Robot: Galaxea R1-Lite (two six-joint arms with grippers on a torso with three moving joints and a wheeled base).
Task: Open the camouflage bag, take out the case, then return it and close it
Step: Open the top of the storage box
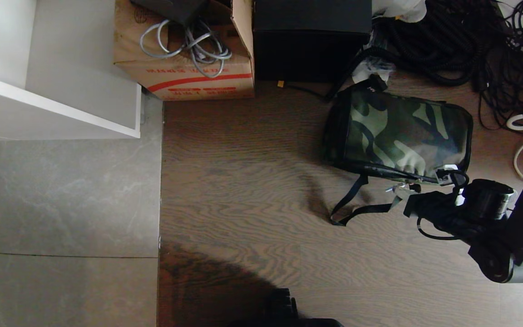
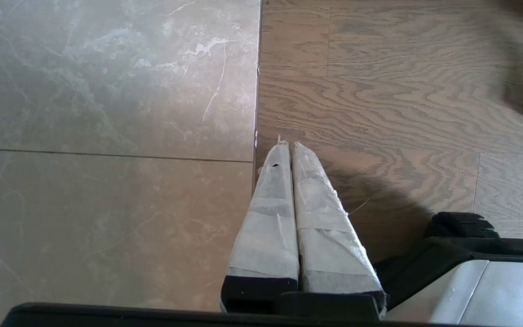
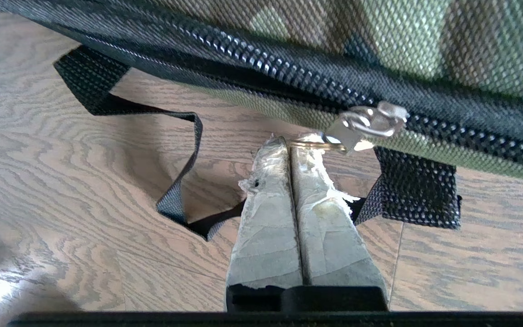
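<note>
Clamped together at the tips, my right gripper (image 3: 291,144) has its 2 tape-wrapped fingers (image 3: 266,218) pressed flat against each other, and the thin metal ring of the zipper pull (image 3: 370,125) runs into the seam between them right at the ends; I seem to pinch that ring, though the contact itself is too fine to be sure of. The pull hangs from the black zipper (image 3: 288,77) along the near edge of the camouflage bag (image 1: 397,134).

From my head view, the bag lies flat on the wood floor (image 1: 243,181), partly unzipped, on my right side, with my right gripper (image 1: 402,190) at its near right corner. A black strap (image 1: 350,206) loops out from that same edge onto the floor. The case is not visible anywhere.

Beyond the bag stands a tall black box (image 1: 311,38), with a cardboard box (image 1: 184,72) carrying grey cables (image 1: 189,45) just to its left. A heap of black cables (image 1: 461,41) lies past the bag on the right. A white cabinet (image 1: 52,68) stands over the grey tiles (image 1: 61,204) on my left.

My left gripper (image 2: 288,145) hangs idle above the line where tile meets wood, its 2 wrapped fingers (image 2: 268,213) shut on nothing.
</note>
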